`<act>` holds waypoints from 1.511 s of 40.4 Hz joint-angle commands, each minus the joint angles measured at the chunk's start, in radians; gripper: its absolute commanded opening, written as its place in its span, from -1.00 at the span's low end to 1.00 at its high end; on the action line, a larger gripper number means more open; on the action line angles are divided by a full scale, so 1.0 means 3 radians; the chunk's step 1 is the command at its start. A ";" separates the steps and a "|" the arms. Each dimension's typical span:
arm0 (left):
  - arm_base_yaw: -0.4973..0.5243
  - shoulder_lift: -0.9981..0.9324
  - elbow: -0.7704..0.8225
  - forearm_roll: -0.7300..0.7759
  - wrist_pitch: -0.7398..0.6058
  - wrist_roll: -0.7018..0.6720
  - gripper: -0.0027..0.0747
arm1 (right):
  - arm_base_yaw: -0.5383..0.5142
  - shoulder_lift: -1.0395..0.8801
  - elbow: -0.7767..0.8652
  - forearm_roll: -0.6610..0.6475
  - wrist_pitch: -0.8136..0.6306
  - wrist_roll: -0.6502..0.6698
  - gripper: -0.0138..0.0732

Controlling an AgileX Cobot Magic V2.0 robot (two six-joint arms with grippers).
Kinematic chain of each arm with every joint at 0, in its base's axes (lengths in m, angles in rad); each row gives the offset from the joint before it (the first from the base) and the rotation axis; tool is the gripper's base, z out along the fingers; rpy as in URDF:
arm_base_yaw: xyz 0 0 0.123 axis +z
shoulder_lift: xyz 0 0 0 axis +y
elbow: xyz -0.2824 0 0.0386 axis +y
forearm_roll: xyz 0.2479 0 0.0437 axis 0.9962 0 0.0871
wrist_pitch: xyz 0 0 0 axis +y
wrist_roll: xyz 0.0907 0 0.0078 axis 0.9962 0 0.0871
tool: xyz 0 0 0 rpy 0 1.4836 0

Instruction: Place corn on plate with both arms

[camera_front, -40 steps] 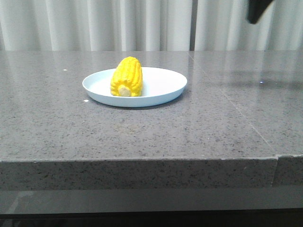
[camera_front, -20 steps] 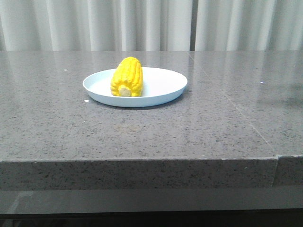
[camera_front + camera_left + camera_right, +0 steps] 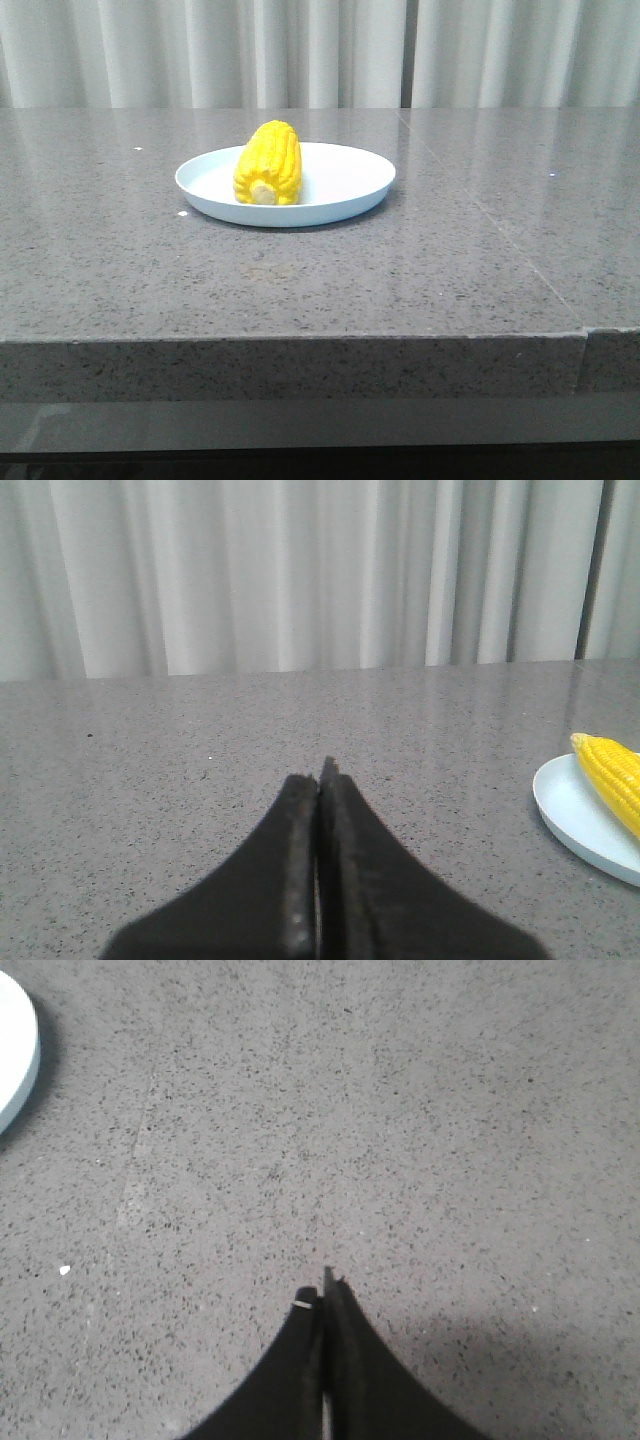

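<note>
Corn on the plate, both grippers pressed closed and holding nothing.

The corn [image 3: 268, 163] lies on the left half of the plate [image 3: 350, 175], pale stub end facing the camera, out on the grey speckled table [image 3: 400, 280] with white curtains [image 3: 320, 50] behind. Left gripper [image 3: 319, 780] has its fingers pressed together above bare table, plate and corn off to one side. Right gripper [image 3: 323, 1295] is closed too, hanging over stone. No writing or labels readable on anything.
</note>
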 commanded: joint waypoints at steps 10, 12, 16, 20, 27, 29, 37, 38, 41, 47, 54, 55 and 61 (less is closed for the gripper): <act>0.0000 0.0035 -0.0086 0.0007 -0.0281 -0.0024 -0.98 | -0.0008 -0.1170 0.0602 -0.0086 -0.0667 -0.0044 -0.95; 0.0000 0.0035 -0.0086 0.0007 -0.0281 -0.0024 -0.98 | -0.0008 -0.1320 0.0679 -0.0086 -0.0737 -0.0044 -0.95; 0.0000 0.0035 -0.0086 0.0007 -0.0281 -0.0024 -0.98 | -0.0008 -0.1562 0.0793 -0.0086 -0.0831 -0.0044 -0.95; 0.0000 0.0035 -0.0086 0.0007 -0.0281 -0.0024 -0.98 | -0.0008 -0.1733 0.0836 -0.0086 -0.0897 -0.0044 -0.95; 0.0000 0.0035 -0.0086 0.0007 -0.0281 -0.0024 -0.98 | -0.0008 -0.1754 0.0836 -0.0086 -0.0892 -0.0044 -0.95; 0.0000 0.0035 -0.0086 0.0007 -0.0281 -0.0024 -0.98 | -0.0008 -0.1754 0.0836 -0.0086 -0.0889 -0.0044 -0.95; 0.0000 0.0035 -0.0086 0.0007 -0.0281 -0.0024 -0.98 | -0.0008 -0.1754 0.0836 -0.0086 -0.0889 -0.0044 -0.95; 0.0000 0.0035 -0.0086 0.0007 -0.0281 -0.0024 -0.98 | -0.0008 -0.1754 0.0836 -0.0086 -0.0889 -0.0044 -0.95; 0.0000 0.0035 -0.0086 0.0007 -0.0281 -0.0024 -0.98 | -0.0008 -0.1754 0.0836 -0.0086 -0.0889 -0.0044 -0.95; 0.0000 0.0035 -0.0086 0.0007 -0.0281 -0.0024 -0.98 | -0.0008 -0.1754 0.0836 -0.0086 -0.0889 -0.0044 -0.95; 0.0000 0.0035 -0.0086 0.0007 -0.0281 -0.0024 -0.98 | -0.0008 -0.1754 0.0836 -0.0086 -0.0889 -0.0044 -0.95; 0.0000 0.0035 -0.0086 0.0007 -0.0281 -0.0024 -0.98 | -0.0008 -0.1754 0.0836 -0.0086 -0.0889 -0.0044 -0.95; 0.0000 0.0035 -0.0086 0.0007 -0.0281 -0.0024 -0.98 | -0.0008 -0.1754 0.0836 -0.0086 -0.0889 -0.0044 -0.95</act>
